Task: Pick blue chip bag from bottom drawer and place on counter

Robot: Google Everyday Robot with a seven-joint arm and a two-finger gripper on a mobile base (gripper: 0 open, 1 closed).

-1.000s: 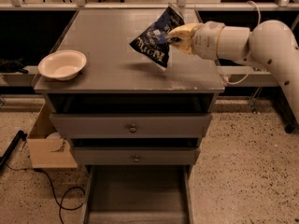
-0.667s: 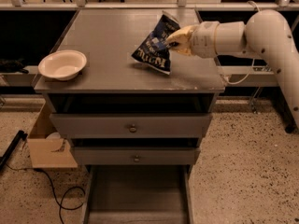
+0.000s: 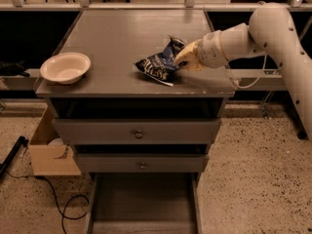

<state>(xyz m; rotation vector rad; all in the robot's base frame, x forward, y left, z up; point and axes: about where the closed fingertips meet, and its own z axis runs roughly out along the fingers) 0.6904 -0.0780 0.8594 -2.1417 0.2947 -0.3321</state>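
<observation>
bag: I see the blue chip bag [image 3: 157,66] lying on the counter [image 3: 122,33], well right of the white bowl [image 3: 65,67]
gripper: my gripper [image 3: 184,58] is pinching the bag corner farthest from the bowl
drawer: bottom drawer [image 3: 141,204] pulled out, way below the bowl

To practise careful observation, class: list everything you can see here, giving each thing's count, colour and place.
chip bag: one, dark blue, on counter, right of centre
bowl: one, white, counter's front left
counter: one, grey, cabinet top
knobbed drawers: two, grey, below counter
bottom drawer: one, grey, pulled open
cardboard box: one, brown, floor left of cabinet
cable: one, black, floor
arm: one, white, reaching from right
gripper: one, yellowish, shut on chip bag's right edge
</observation>
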